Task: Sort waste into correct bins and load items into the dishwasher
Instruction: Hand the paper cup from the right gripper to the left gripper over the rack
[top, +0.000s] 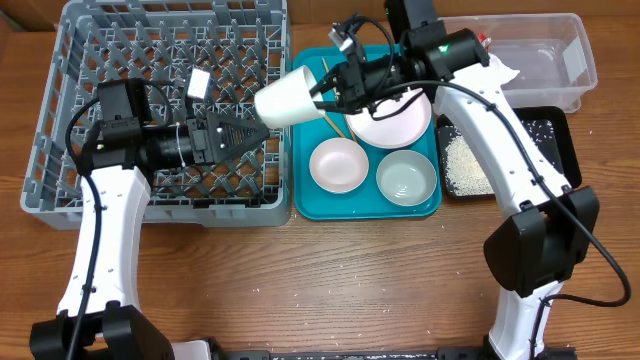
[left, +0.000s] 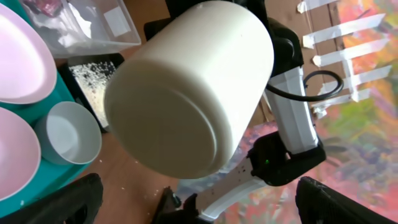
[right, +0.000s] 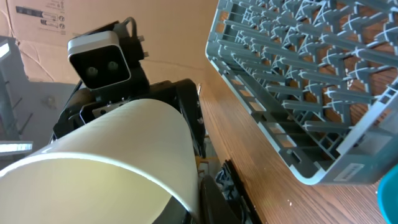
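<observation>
My right gripper (top: 324, 92) is shut on the rim of the small white cup (top: 288, 97), holding it on its side in the air between the grey dishwasher rack (top: 60, 120) and the teal tray (top: 310, 205). The cup's base (left: 180, 99) faces my left gripper (top: 262, 133), which stands open just short of it above the rack's right edge, its fingers (left: 68, 202) wide apart level with the cup. In the right wrist view the cup (right: 106, 168) fills the foreground against one dark finger (right: 211, 199). A plate (top: 395, 122), two bowls (top: 337, 165) (top: 407, 178) and the chopsticks (top: 334, 122) lie on the teal tray.
The clear tub (top: 545, 50) stands at the back right. In front of it, the black tray (top: 550, 135) holds loose rice (top: 465, 165). The rack's lattice wall (right: 298, 124) is close beside the cup. Bare wooden table (top: 330, 280) runs along the front.
</observation>
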